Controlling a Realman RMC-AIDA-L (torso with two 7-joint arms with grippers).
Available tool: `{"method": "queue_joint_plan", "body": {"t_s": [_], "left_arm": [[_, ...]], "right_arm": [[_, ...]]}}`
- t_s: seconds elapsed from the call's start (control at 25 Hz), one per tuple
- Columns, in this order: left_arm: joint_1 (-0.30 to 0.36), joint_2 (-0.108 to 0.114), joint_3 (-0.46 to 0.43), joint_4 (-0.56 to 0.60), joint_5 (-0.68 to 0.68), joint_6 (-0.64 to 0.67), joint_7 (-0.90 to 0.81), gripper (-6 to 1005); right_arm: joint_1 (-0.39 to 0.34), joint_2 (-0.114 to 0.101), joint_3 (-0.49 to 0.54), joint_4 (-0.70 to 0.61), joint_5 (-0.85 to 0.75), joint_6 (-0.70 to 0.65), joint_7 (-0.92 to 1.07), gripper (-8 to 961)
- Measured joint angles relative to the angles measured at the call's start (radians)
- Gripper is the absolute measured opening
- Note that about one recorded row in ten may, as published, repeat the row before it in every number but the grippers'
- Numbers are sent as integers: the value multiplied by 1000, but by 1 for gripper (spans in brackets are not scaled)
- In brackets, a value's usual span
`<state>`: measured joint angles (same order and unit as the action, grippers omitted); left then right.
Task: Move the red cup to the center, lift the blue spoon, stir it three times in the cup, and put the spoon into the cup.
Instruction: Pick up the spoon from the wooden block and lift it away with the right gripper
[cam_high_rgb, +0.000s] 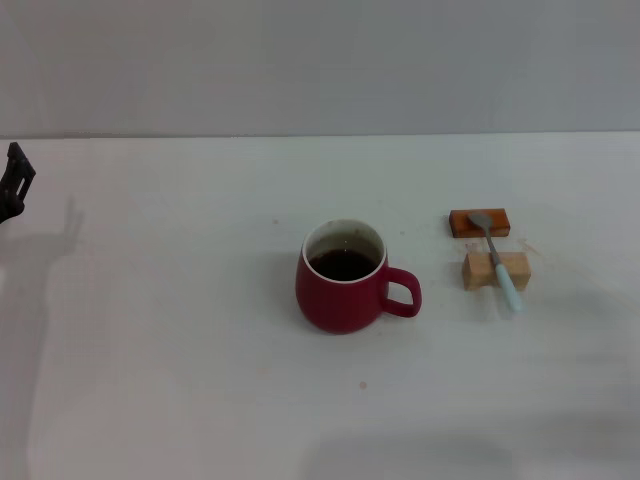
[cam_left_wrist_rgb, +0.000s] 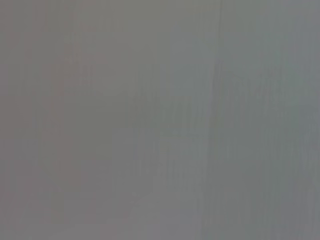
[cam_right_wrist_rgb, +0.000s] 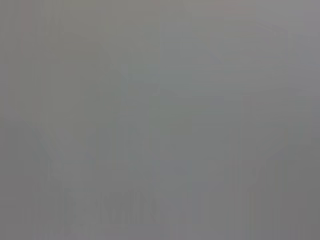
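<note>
From the head view, the red cup (cam_high_rgb: 343, 277) stood upright near the middle of the white counter (cam_high_rgb: 180, 380), its loop handle pointing toward the robot's right and a dark liquid showing inside its white rim. Judged from that position, the first step, bringing the cup to the center, looked done. The blue spoon (cam_high_rgb: 498, 262) lay well apart from the cup on the right side, its grey bowl resting on the small orange-brown block (cam_high_rgb: 479, 222) and its pale handle crossing the pale wooden block (cam_high_rgb: 496, 270), so it sat propped off the counter. Nothing was touching it, so lifting, three stirs and dropping it in the cup all seemed left to do. The left hand (cam_high_rgb: 16, 182) showed only as a dark part at the far left edge, well away from both things; whether it was open or closed could not be told. The right hand was not visible here.

The left wrist view gave only a flat grey field, with no task thing and no hand.

The right wrist view was likewise plain grey and showed nothing of the spoon, the cup or that arm's hand.
</note>
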<state>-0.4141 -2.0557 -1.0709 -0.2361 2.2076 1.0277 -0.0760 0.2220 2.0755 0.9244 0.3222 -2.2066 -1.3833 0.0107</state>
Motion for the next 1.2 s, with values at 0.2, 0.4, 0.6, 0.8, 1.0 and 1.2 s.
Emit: {"method": "queue_joint_plan", "body": {"t_s": [0.2, 0.4, 0.6, 0.8, 1.0, 1.2], "left_arm": [[-29, -1, 4, 31, 0, -6, 1, 789], [-53, -1, 1, 42, 0, -24, 30, 840], [-67, -3, -1, 43, 0, -37, 54, 840], [-63, -1, -1, 43, 0, -35, 55, 840], [-58, -1, 0, 43, 0, -30, 55, 840], [-55, 0, -1, 48, 0, -28, 55, 840]], "right_arm": [[-162, -2, -3, 279, -1, 84, -176, 760], [-249, -5, -47, 440, -8, 144, -242, 760], [-284, -1, -181, 516, -6, 178, -326, 760], [-306, -2, -260, 545, 44, 170, -343, 760], [-329, -1, -302, 538, 47, 163, -345, 760], [-336, 3, -357, 503, 75, 161, -349, 760]]}}
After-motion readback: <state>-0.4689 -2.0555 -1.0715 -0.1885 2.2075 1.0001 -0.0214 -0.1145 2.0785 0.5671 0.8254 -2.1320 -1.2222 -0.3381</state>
